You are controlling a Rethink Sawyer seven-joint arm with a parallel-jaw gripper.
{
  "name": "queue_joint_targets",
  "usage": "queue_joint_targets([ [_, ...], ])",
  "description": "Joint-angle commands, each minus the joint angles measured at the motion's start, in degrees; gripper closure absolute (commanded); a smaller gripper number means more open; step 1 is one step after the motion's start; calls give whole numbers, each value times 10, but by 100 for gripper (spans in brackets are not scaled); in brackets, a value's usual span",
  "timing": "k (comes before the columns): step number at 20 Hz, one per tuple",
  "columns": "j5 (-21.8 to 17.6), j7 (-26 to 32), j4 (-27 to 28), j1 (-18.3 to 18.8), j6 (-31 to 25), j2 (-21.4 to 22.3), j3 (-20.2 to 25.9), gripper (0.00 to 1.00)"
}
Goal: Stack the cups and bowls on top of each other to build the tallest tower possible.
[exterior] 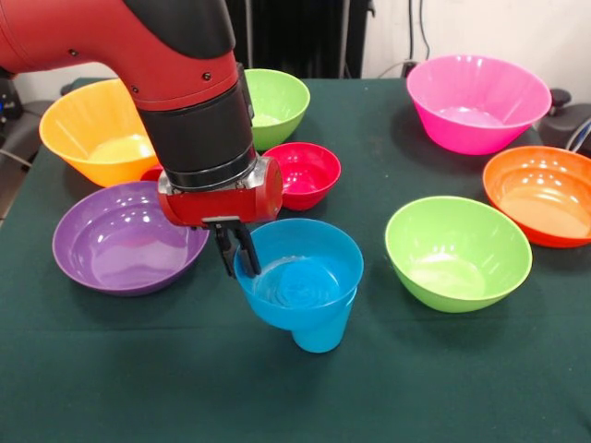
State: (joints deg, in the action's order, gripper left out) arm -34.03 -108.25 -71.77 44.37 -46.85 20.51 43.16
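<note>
A red robot arm's tool (237, 251) pinches the left rim of a small blue bowl (300, 272), which sits atop a sky-blue cup (323, 334) on the green tabletop (443, 378).

The bowls, such as the pink one (477, 101), look like glossy smooth plastic. The table (138, 378) wears matt green cloth. The arm's red shell (138, 41) shines.
</note>
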Motion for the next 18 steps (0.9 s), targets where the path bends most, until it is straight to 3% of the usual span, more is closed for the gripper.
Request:
queue_joint_targets([
  [1,-35,159,-6,-16,5,-8,6,100],
  [18,-38,117,-38,-17,26,6,-6,100],
])
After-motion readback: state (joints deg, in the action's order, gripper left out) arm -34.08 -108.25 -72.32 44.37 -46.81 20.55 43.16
